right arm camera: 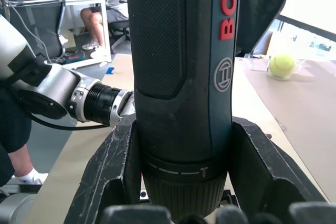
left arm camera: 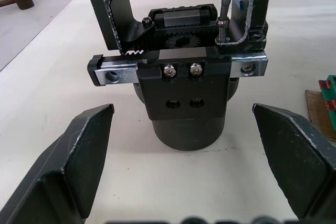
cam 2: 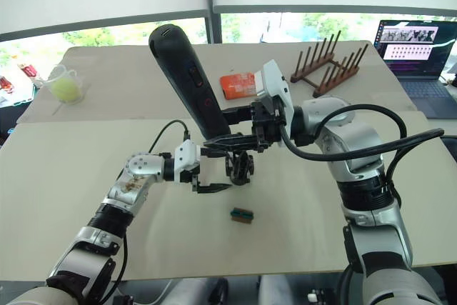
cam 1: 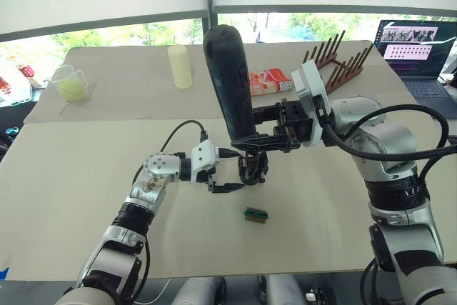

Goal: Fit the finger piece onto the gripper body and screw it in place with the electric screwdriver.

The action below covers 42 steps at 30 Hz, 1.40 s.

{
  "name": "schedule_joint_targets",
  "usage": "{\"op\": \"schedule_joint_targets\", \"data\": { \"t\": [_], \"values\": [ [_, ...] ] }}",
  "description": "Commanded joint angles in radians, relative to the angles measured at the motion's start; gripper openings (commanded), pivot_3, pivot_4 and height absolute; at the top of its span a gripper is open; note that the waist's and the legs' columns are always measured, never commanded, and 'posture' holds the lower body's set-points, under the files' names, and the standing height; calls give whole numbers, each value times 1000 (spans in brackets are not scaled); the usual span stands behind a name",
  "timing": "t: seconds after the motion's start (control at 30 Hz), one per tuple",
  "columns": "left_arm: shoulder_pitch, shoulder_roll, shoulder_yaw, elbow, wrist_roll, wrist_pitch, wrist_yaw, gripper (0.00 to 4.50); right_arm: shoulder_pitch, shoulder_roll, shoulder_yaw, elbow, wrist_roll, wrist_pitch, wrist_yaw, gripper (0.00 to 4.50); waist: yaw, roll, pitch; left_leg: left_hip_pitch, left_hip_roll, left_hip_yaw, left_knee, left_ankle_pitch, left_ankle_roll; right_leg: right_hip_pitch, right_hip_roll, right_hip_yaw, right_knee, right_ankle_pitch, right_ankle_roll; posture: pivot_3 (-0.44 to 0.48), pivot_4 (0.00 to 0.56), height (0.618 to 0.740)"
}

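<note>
Right gripper (cam 1: pixel 251 142) clamps the electric screwdriver (cam 1: pixel 227 80), long and top-heavy, low near its bit over the gripper body (left arm camera: pixel 184 100) at mid-table (cam 1: pixel 71 176). Left gripper (left arm camera: pixel 184 156) hangs released beside that rigid, stable base.

Your beige table (cam 1: pixel 71 198) carries the gripper body (cam 1: pixel 253 168), a green block (cam 1: pixel 255 215), a cup (cam 1: pixel 71 83), a rack (cam 1: pixel 335 58), a laptop (cam 1: pixel 421 55).
</note>
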State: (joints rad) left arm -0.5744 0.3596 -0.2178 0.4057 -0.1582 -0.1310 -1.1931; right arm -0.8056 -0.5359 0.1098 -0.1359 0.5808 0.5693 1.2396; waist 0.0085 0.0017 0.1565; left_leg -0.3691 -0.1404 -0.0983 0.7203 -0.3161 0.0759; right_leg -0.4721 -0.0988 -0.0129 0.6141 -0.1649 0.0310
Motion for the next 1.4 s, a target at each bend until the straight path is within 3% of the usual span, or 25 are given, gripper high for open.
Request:
{"op": "schedule_joint_targets", "data": {
  "t": [0.03,0.43,1.13,1.23,1.33,1.4],
  "values": [
    [-6,-1,0,-34,-5,-7,0,4500,-10,-5,-21,-23,7,-32,5,1902,0,0,0,0,0,0,0,0,0,0,0,0,0,0,0,0,150,740],
    [-12,-14,-7,-9,5,-14,7,4500,3,1,-24,-10,-1,-37,-2,1902,1,0,0,0,0,0,0,0,0,0,0,0,0,0,0,0,150,740],
    [-82,-118,-14,189,36,-69,15,4500,66,-8,-29,2,-10,-80,-21,1902,3,-1,-1,0,0,0,1,0,0,1,0,0,0,0,1,0,150,740],
    [-92,-122,-18,217,44,-88,6,3672,73,-10,-34,2,-8,-78,-28,1902,4,-1,-2,0,0,0,2,0,0,1,0,0,0,0,1,0,150,740],
    [-101,-126,-19,240,48,-102,3,2323,80,-9,-45,11,2,-61,-44,1902,4,-1,-2,0,0,0,2,0,0,1,0,0,0,0,1,0,150,740],
    [-107,-128,-18,250,46,-103,-2,2284,81,-5,-55,20,27,-20,-57,1902,4,-1,-2,0,0,0,2,0,0,1,-1,0,0,1,1,0,150,740]
  ]
}}
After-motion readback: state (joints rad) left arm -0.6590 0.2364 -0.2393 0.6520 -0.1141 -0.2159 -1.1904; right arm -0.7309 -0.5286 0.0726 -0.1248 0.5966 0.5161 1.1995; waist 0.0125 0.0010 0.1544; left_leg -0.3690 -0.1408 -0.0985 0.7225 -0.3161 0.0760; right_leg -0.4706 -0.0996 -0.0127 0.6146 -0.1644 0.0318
